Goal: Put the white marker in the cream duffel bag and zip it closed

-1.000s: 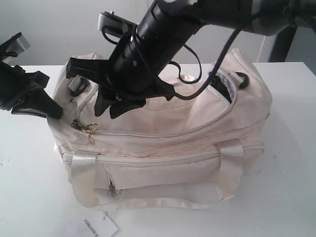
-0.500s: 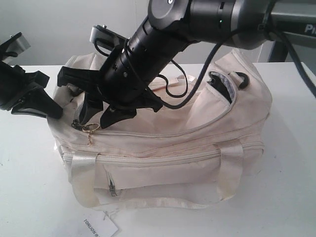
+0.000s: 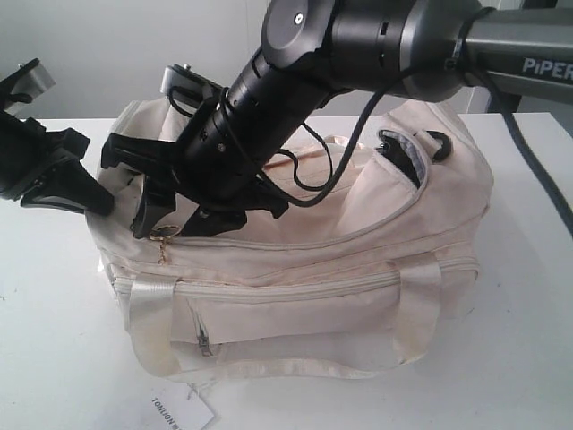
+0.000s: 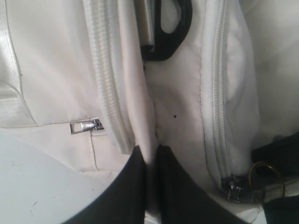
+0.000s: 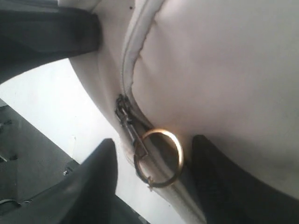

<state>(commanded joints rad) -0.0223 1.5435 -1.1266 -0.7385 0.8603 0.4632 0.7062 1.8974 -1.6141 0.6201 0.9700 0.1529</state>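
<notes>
The cream duffel bag (image 3: 340,260) lies on its side across the white table. Its curved zip gapes at the right end, showing dark lining (image 3: 400,159). The white marker is not visible in any view. My left gripper (image 3: 97,204) (image 4: 152,155) is shut on a fold of cream fabric at the bag's left end. My right gripper (image 3: 170,228) (image 5: 154,143) has reached across to the same end. It stands open, its fingers on either side of the gold ring (image 5: 161,158) (image 3: 164,233) on the zip pull, not touching it.
A white printed paper tag (image 3: 183,412) lies at the table's front edge below the bag. A small pocket zip pull (image 4: 84,126) and a black plastic ring (image 4: 170,32) show near my left gripper. The right arm's cable (image 3: 309,179) hangs over the bag's top.
The right arm has swung left and down along the bag's top, bringing its open fingers over the gold zip ring. The left gripper has kept its hold and place.
</notes>
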